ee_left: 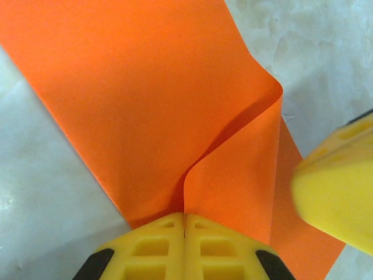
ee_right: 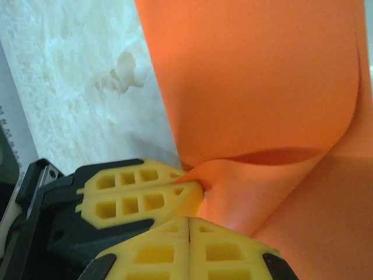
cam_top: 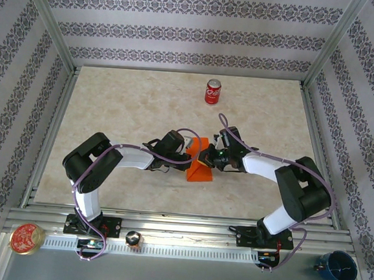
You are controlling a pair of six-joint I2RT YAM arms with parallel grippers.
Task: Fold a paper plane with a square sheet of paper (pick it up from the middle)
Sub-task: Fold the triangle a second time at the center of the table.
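Marbled table (cam_top: 111,121). Orange paper sheet (cam_top: 200,172): thin, light, floppy, easily creased. Pinched shut on its folded flap's edge: left gripper (ee_left: 185,233); right gripper (ee_right: 189,233) shut but empty. Best hold there.

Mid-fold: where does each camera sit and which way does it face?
Top external: above and behind the arm bases, looking down at the table; both arms meet at the orange paper.
Left wrist: on the left arm, facing along the left gripper, shut on the orange paper.
Right wrist: on the right arm, facing along the right gripper, shut but empty.
Shared: every view shows the orange paper.
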